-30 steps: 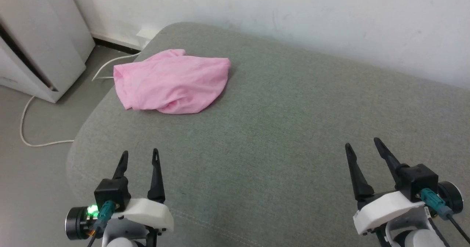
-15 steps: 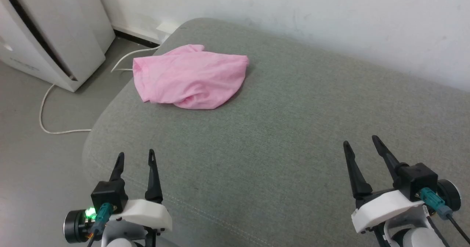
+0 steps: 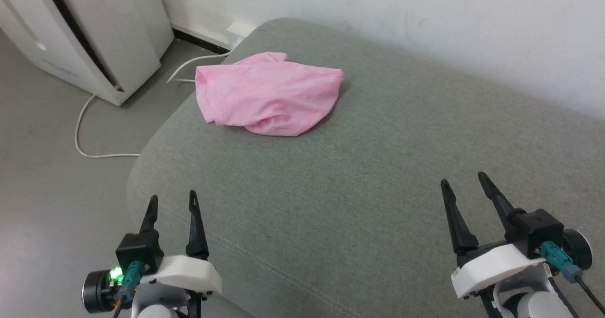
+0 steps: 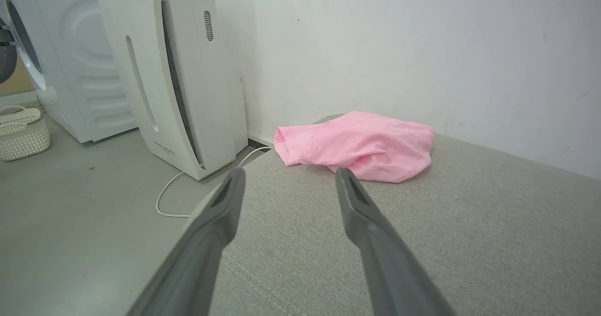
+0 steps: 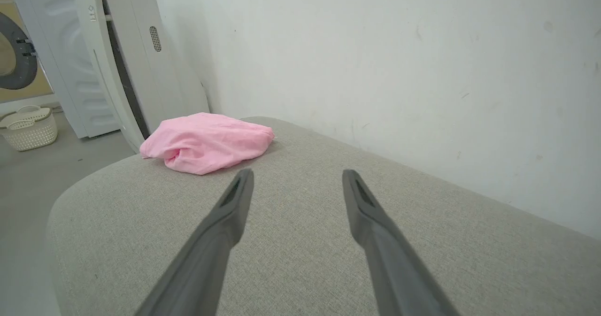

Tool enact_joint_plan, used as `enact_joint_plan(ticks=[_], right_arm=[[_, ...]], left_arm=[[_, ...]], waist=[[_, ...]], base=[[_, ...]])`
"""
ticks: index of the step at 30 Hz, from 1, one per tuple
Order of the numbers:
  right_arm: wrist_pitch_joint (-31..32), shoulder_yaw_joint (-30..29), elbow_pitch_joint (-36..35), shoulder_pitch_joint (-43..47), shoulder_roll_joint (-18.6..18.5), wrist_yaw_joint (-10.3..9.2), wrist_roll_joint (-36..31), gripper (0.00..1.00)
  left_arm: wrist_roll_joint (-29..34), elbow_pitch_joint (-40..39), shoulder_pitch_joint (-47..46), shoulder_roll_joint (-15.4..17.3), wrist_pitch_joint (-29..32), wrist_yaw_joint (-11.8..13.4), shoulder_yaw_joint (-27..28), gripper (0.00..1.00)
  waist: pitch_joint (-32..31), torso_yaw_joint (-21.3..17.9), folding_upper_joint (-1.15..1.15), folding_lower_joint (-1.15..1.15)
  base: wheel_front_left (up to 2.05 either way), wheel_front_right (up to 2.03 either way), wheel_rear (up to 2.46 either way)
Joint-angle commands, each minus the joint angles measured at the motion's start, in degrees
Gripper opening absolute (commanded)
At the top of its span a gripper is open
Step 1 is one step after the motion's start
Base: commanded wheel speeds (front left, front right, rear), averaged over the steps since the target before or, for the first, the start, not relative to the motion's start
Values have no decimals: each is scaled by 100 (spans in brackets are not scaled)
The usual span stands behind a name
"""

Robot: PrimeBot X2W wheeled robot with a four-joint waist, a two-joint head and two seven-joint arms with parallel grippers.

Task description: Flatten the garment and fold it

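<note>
Pink thin cloth garment point(image 3: 269, 93) lies bunched at the far left corner of the grey fabric cushion point(image 3: 331, 190), near the wall, with its long axis roughly crosswise. Left gripper point(image 3: 173, 196) is nearer — garment ahead, slightly right. Right gripper point(image 3: 463, 178) is well apart. Both have fingers spread, holding nothing.

You're looking at the garment point(image 3: 269, 93) as thin, matt pink cloth, softly creased. The cushion point(image 3: 359, 190) under it is grey fabric with a coarse woven grain and a stitched seam. Left of the cushion, the appliance point(image 3: 94, 30) looks like smooth white plastic with a slight sheen. Behind the cushion, the wall point(image 3: 425, 20) is matt and scuffed.
</note>
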Motion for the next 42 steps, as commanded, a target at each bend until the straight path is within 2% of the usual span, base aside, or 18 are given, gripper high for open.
enact_joint_plan(ticks=[1,8,13,18,24,28,30,35,39,42], right_arm=[[-46,14,18,-69,14,-10,49,100],[-87,9,30,-59,16,-11,73,100],[-7,55,-60,-139,16,-11,-13,100],[179,199,-314,-485,17,-12,-253,100],[317,309,-496,-835,17,-12,-458,100],[327,378,-563,-1082,17,-12,-552,100],[320,385,-577,-1144,17,-12,-564,100],[220,431,-566,-1412,17,-12,-492,100],[94,506,-470,-1575,17,-12,-376,100],[5,533,-400,-1661,17,-12,-312,100]], left_arm=[[-54,40,-93,50,-62,64,-29,100],[-155,117,-178,90,-122,126,-111,100],[-340,176,-698,197,-112,7,-94,100],[-797,495,-1676,357,76,-190,156,100],[-1259,1141,-2992,679,465,-560,466,100],[-1581,1496,-3722,918,891,-800,635,100],[-1670,1580,-3879,967,1025,-849,674,100],[-2133,1978,-4499,1166,2018,-942,832,100],[-2494,2178,-4743,1323,2817,-881,1001,100],[-2725,2298,-4797,1447,3426,-715,1139,100]], waist=[[12,74,0,0],[28,307,0,0],[318,362,0,0],[1108,33,0,0],[2062,-638,0,0],[2631,-1064,0,0],[2756,-1155,0,0],[3253,-1581,0,0],[3506,-1865,0,0],[3642,-2033,0,0]], base=[[0,0,0],[0,0,0],[0,0,0],[0,0,0],[0,0,0],[0,0,0],[0,0,0],[0,0,0],[0,0,0],[0,0,0]])
